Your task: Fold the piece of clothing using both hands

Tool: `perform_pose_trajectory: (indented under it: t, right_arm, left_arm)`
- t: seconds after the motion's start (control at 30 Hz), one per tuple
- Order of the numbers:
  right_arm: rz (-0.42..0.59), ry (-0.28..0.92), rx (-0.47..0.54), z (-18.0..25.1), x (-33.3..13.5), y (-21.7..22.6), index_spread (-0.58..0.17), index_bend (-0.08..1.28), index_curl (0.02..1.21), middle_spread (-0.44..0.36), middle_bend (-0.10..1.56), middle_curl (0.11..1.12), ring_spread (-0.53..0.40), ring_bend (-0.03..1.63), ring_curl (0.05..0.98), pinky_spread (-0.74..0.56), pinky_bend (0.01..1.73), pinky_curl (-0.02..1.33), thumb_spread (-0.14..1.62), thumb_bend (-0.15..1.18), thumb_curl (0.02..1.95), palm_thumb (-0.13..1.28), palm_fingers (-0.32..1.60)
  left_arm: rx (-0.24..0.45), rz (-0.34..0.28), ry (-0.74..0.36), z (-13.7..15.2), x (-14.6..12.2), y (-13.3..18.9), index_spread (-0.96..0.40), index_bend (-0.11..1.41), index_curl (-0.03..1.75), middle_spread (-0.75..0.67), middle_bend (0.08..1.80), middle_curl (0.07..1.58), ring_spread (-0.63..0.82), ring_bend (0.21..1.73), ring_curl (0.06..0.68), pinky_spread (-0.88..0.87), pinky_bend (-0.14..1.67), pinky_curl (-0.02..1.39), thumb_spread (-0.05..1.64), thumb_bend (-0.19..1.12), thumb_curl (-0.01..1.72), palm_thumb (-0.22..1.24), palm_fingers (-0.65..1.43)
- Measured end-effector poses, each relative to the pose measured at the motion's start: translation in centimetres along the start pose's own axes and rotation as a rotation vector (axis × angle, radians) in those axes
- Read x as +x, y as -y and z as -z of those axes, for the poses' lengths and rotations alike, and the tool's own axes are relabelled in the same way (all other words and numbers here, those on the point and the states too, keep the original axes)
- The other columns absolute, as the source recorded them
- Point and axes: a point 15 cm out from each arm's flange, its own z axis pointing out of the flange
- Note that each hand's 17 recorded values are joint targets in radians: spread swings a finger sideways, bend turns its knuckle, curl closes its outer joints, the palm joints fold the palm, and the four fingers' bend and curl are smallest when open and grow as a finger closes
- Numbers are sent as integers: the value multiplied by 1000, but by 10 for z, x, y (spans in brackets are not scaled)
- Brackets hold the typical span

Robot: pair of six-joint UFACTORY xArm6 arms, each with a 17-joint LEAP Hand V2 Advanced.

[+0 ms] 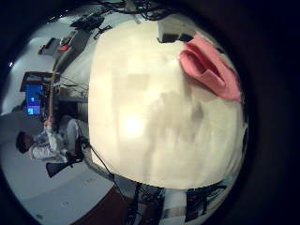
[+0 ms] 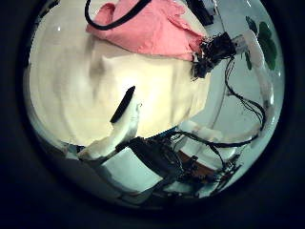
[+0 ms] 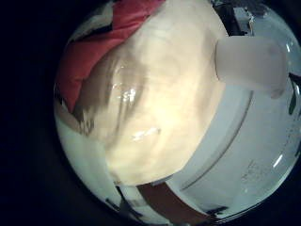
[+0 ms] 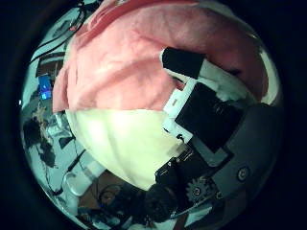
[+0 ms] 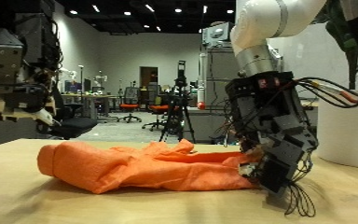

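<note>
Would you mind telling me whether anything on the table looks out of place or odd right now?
Nothing is spilled or damaged. The orange garment lies bunched and creased on the table beside the hand, not flat.

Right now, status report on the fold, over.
Left hand open, high over the table. Right hand down at orange cloth edge, grip unclear. Cloth bunched, unfolded. Nothing blocking.

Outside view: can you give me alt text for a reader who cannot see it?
A crumpled orange piece of clothing lies on a pale table, with a black and white robot hand on a white arm lowered at one end of it. Behind is a large workshop room.
</note>
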Motion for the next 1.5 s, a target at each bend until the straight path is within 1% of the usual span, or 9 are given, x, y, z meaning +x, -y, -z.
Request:
perform_pose_trajectory:
  t: [0.2, 0.37, 0.47, 0.6, 0.63, 0.67, 0.97, 1.2, 1.5]
  right_arm:
    - [-5, 0, 34, 20, 4, -2, -360, 943, 924, -175, 1241, 757, -226, 1356, 581, -313, 1333, 522, 1037, -12, 405, 878, 1156]
    - [-21, 2, 13, 29, 12, -16, -345, 922, 942, -173, 1240, 769, -224, 1380, 604, -298, 1363, 554, 1057, -45, 376, 763, 1092]
    - [-22, 3, -40, 24, 12, -28, -358, 809, 923, -178, 1172, 742, -243, 1327, 591, -340, 1330, 557, 1060, -52, 342, 642, 970]
    - [-22, 3, -38, 23, 12, -27, -382, 605, 874, -196, 1031, 698, -277, 1314, 578, -457, 1254, 535, 1060, -44, 318, 551, 680]
    - [-22, 3, -38, 22, 12, -27, -386, 590, 866, -199, 1024, 693, -280, 1314, 575, -469, 1244, 529, 1060, -40, 317, 546, 681]
    - [-22, 3, -42, 20, 12, -27, -394, 530, 837, -202, 939, 665, -283, 1232, 547, -490, 1202, 501, 1058, -43, 306, 505, 471]
    - [-35, 6, 1, 19, 8, -14, -411, 491, 777, -202, 855, 634, -273, 1119, 484, -451, 1075, 422, 1045, -30, 295, 444, 408]
    - [-72, -3, 10, 12, 3, -7, -394, 496, 763, -180, 812, 622, -251, 1072, 471, -349, 982, 379, 1045, -25, 296, 438, 355]
    - [-88, -79, -16, -5, 14, -3, -382, 479, 733, -167, 791, 617, -243, 1034, 455, -277, 930, 325, 1027, -16, 321, 538, 385]
  left_arm:
    - [-2, 0, 0, -1, 0, 0, 2, 177, 356, -48, 190, 353, 236, 358, 214, 181, 286, 311, 1150, -17, 273, 441, 236]
    - [1, 0, 0, 0, 0, 0, 4, 175, 356, -47, 189, 352, 235, 357, 214, 182, 286, 312, 1152, -16, 272, 450, 238]
    - [0, -2, 0, 0, 1, 1, 4, 175, 356, -47, 189, 352, 234, 357, 215, 183, 287, 313, 1153, -14, 274, 458, 238]
    - [0, -3, 0, 0, 1, 1, 4, 175, 355, -47, 190, 352, 234, 356, 214, 184, 285, 314, 1154, -16, 274, 464, 239]
    - [-1, -2, 0, 0, 0, 1, 4, 175, 355, -47, 190, 352, 234, 356, 214, 184, 285, 314, 1154, -16, 274, 465, 239]
    - [-2, -1, 0, 0, 0, 0, 4, 175, 354, -47, 190, 352, 234, 356, 214, 184, 285, 315, 1155, -17, 273, 466, 239]
    - [-5, -2, 1, -1, 0, -2, 4, 177, 354, -47, 183, 350, 234, 362, 217, 184, 292, 319, 1157, -17, 272, 468, 230]
    - [-8, 1, 1, -1, -2, -3, 4, 177, 354, -47, 187, 348, 234, 365, 218, 183, 292, 319, 1160, -16, 272, 473, 227]
    - [-10, 1, 5, 0, -2, -5, 4, 178, 355, -46, 182, 341, 240, 374, 222, 182, 299, 321, 1160, -16, 274, 488, 218]
